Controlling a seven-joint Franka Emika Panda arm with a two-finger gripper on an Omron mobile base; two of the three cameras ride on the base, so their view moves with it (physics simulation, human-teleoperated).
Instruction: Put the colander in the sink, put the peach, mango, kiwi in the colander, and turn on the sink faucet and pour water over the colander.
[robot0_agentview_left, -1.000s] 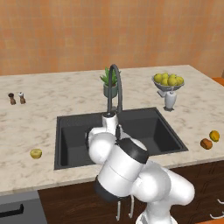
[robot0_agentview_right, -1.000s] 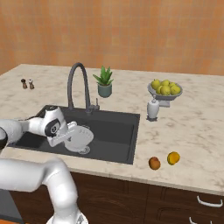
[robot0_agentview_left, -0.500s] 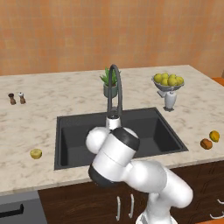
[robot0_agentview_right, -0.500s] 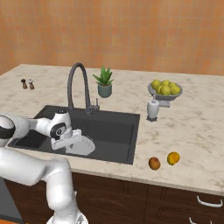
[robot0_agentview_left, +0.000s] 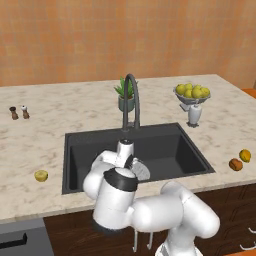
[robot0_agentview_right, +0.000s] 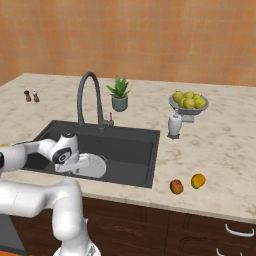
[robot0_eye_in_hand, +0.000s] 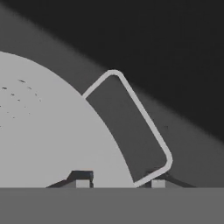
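The pale grey colander lies in the dark sink near its front wall, and I also see the colander from the right. My gripper reaches down to its left rim. In the hand view my gripper is open, its tips a little apart on either side of the colander rim where the loop handle joins. The faucet arches over the basin's back edge. A reddish peach and an orange mango lie on the right counter. A small yellow-green kiwi lies on the left counter.
A footed glass bowl of yellow-green fruit and a white bottle stand at the back right. A potted plant is behind the faucet. Two small shakers are at the far left. My elbow hangs over the front counter edge.
The colander has sunk from a tilted hold to lie on the sink floor. My fingers have parted slightly around its rim, and my elbow has swung lower.
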